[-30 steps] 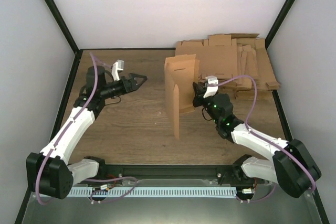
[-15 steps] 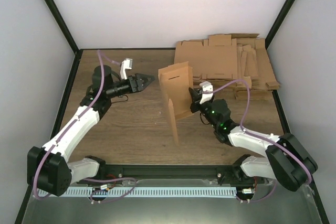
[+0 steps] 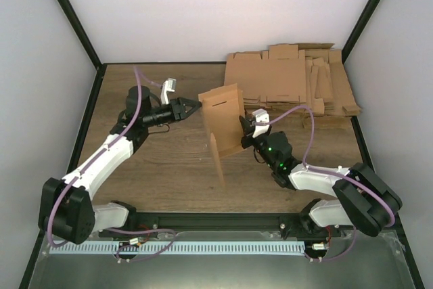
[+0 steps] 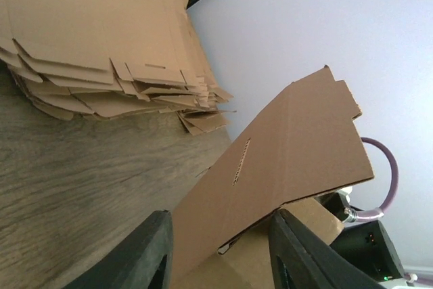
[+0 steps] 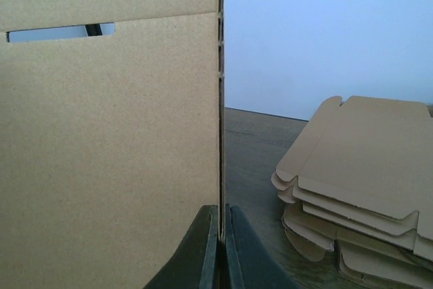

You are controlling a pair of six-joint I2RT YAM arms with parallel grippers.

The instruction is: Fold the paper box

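Right end effector (image 5: 220, 216) was clamped shut on a thin vertical edge of the paper box (image 3: 223, 123). The big panel with the slit stood upright right in front of its fingers and spread off to one side of them. A narrower flap hung down below the grip, and I couldn't tell if it was touching the counter (image 3: 169, 167).

Left end effector (image 4: 222, 216) had its jaws apart. The box's slanted panel sat just ahead of its tips and a bit of cardboard showed in the gap between them, but I couldn't see any contact on either finger.

Handling-wise, my guess is the box was really light. It's thin corrugated card, fairly stiff across a flat panel but happy to hinge at every crease, so the loose flaps would swing around if only one edge was held. The matte surface probably wasn't slippery. A hard pinch could easily dent it, and the slit looked like a weak spot.

I'd take hold on a plain panel edge close to a crease, opposite the right end effector's grip. The pile of flat blanks (image 3: 291, 82) lay beyond both end effectors, well apart from the box
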